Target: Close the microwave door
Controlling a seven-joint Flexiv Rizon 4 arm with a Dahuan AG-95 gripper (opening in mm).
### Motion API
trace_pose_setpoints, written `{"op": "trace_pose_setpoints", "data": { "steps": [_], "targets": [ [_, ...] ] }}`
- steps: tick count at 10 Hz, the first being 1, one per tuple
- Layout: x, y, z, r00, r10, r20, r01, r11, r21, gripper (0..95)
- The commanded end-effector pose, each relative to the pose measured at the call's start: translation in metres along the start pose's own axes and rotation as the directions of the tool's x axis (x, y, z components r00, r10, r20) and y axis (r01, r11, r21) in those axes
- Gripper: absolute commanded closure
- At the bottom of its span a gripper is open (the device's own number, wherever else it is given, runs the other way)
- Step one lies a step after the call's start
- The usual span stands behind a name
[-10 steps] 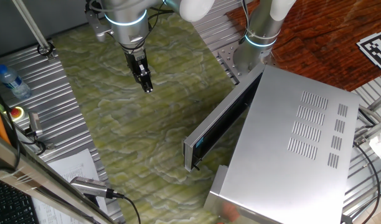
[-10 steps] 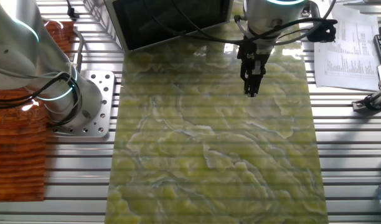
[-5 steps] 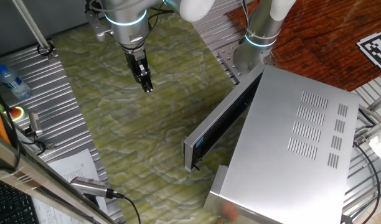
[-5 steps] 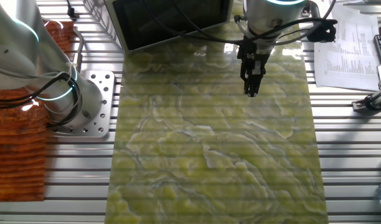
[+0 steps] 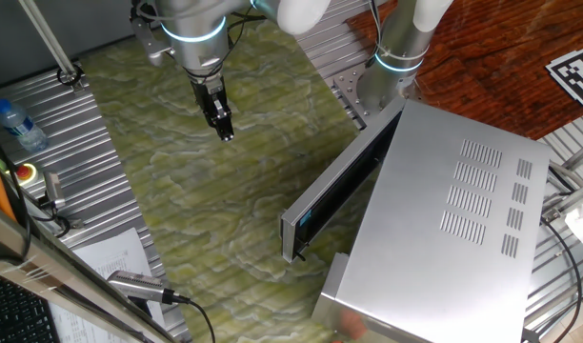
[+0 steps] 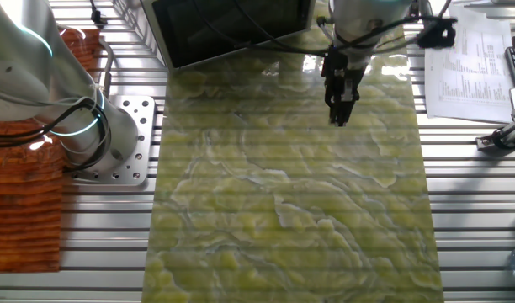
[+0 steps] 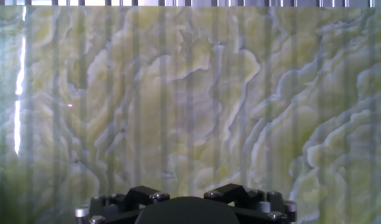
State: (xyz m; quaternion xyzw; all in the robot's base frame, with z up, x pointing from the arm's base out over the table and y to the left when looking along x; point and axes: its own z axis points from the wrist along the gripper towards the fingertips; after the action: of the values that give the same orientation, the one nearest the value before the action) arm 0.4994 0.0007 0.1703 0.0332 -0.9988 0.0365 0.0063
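The microwave (image 5: 434, 238) is a big silver box at the right of one fixed view. The microwave door (image 5: 337, 183) stands open, swung out from the box over the green mat, with its handle end (image 5: 291, 238) nearest the camera. In the other fixed view the door's dark glass (image 6: 232, 29) shows at the top edge. My gripper (image 5: 227, 133) hangs above the mat, well left of the door and apart from it; its fingers look pressed together and hold nothing. It also shows in the other fixed view (image 6: 338, 120). The hand view shows only mat and the gripper's base.
A green marbled mat (image 5: 206, 200) covers the table's middle. A second arm's base (image 5: 392, 67) stands behind the microwave, and shows in the other fixed view (image 6: 81, 126). A water bottle (image 5: 15, 124), a red button (image 5: 27, 172) and papers (image 6: 476, 63) lie at the sides.
My gripper has hardly moved. The door has not moved.
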Motion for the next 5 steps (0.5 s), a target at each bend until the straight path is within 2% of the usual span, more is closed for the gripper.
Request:
{"op": "trace_pose_setpoints", "data": {
  "steps": [1,3,5],
  "targets": [
    [0.0004,0.0001,-0.0005,0.995,-0.099,-0.031,0.101,0.990,0.094,95.0],
    [0.0007,0.0010,-0.0016,0.992,-0.125,-0.031,0.126,0.991,0.052,95.0],
    [-0.0014,0.0038,-0.0052,0.988,-0.155,-0.016,0.154,0.987,-0.046,95.0]
  ]
}}
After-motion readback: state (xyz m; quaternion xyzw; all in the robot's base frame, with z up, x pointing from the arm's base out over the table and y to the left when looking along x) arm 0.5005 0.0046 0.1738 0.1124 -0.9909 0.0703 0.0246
